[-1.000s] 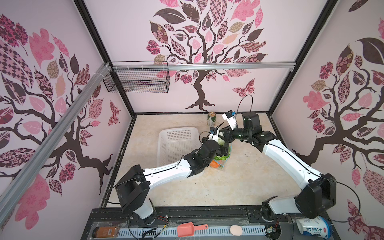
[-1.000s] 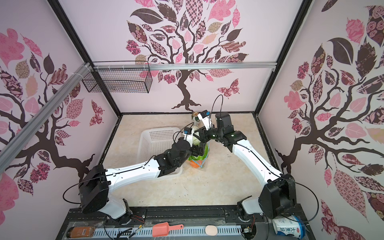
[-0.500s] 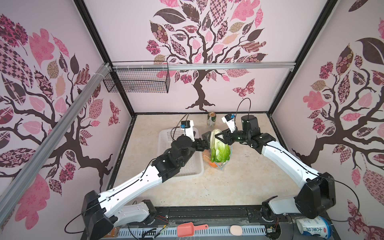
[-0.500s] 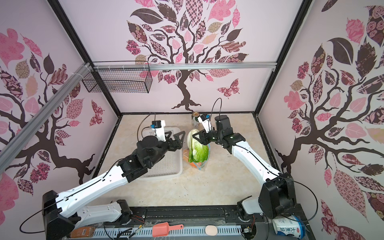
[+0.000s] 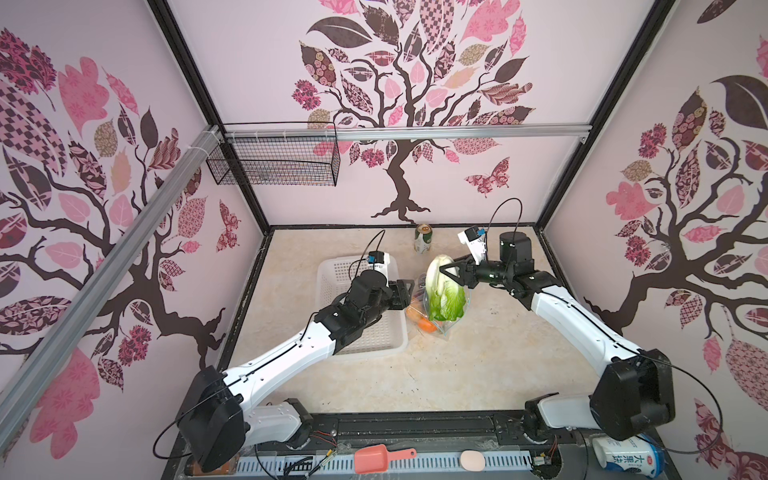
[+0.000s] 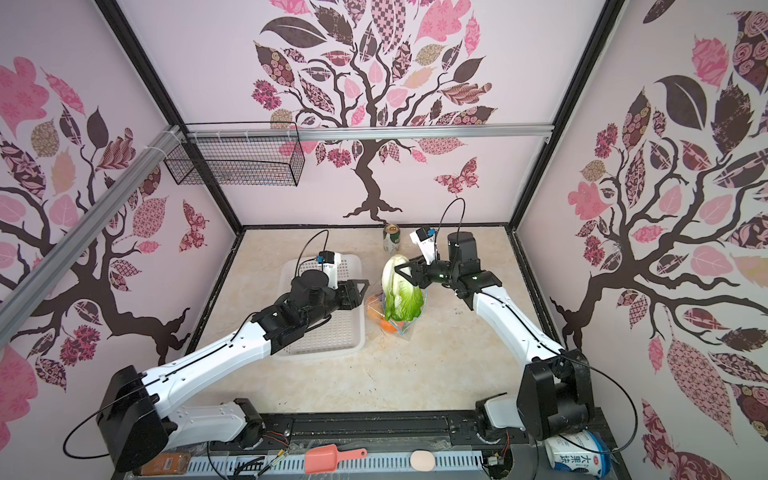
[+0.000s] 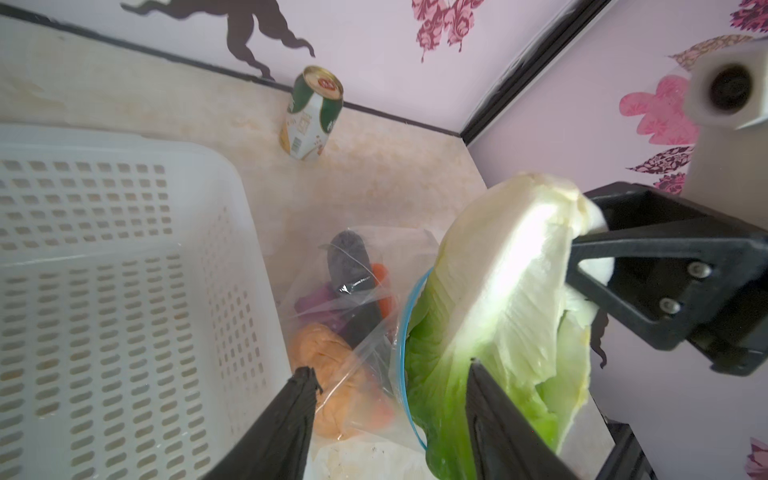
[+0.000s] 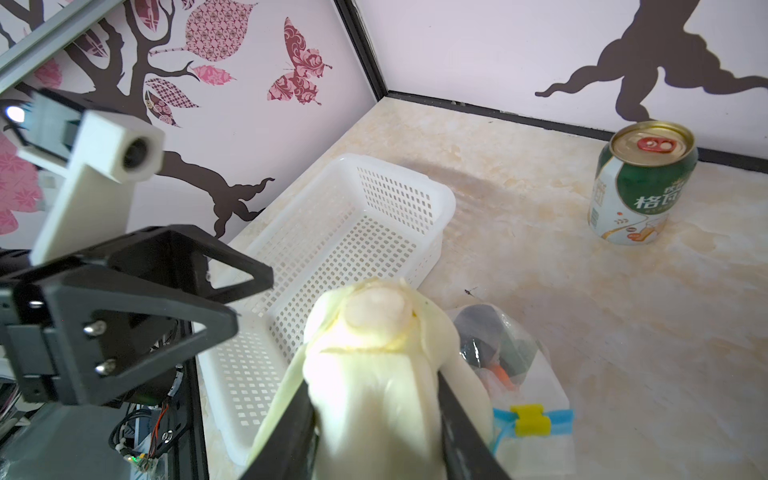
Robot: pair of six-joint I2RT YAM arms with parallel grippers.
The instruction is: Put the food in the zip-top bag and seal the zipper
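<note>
My right gripper [image 5: 451, 270] [image 8: 376, 405] is shut on the white stem end of the green lettuce [image 5: 444, 286] [image 6: 401, 291] [image 7: 507, 291]. The lettuce hangs upright with its leaves down in the mouth of the clear zip-top bag [image 5: 415, 311] [image 7: 361, 291] [image 8: 528, 374]. Inside the bag lie an orange pumpkin [image 7: 324, 353], a dark cucumber [image 7: 349, 257] and a carrot [image 7: 382, 286]. The blue zipper [image 7: 403, 345] [image 8: 557, 415] has a yellow slider [image 8: 528, 417]. My left gripper [image 5: 409, 293] [image 7: 390, 370] is open, its jaws still to the left of the bag's zipper edge and the lettuce leaves.
A white perforated basket [image 5: 332, 266] [image 7: 124, 291] stands just left of the bag, under my left arm. A green-and-white can [image 5: 424, 239] [image 8: 640, 187] stands by the back wall. A salmon-orange scoop [image 5: 374, 457] lies on the front rail.
My left gripper left the lettuce and drew back toward the basket, then narrowed its jaws beside the bag. The right gripper keeps the lettuce upright over the bag mouth.
</note>
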